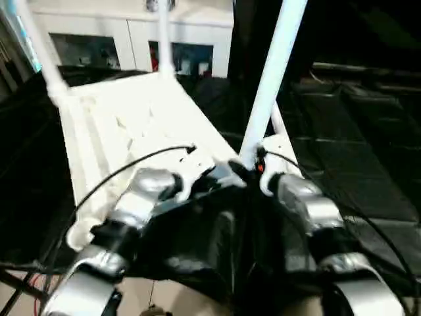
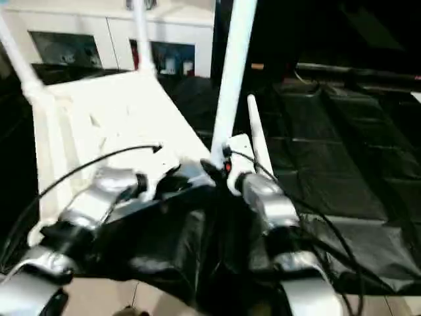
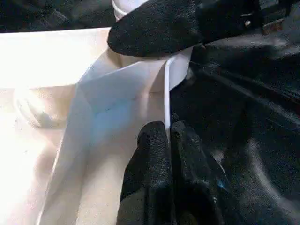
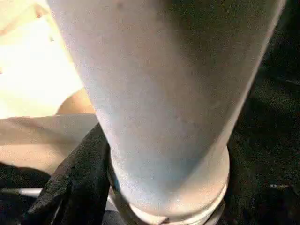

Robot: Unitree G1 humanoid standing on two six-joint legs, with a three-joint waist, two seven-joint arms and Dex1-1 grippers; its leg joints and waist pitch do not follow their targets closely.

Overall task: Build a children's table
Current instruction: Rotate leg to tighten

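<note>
The white table top lies upside down on a black mat, ribbed side up. Two white legs stand in its far corner sockets. At the near right corner a third leg stands up in its socket, with my right gripper shut on its base; one black finger curves round the tube. My left gripper is shut on the top's thin side rim, just beside that corner. A fourth leg lies loose on the mat to the right.
Black padded mat covers the floor around the table top. A white cabinet with glass-fronted compartments stands behind it. Pale floor shows near my forearms, and black cables run along both arms.
</note>
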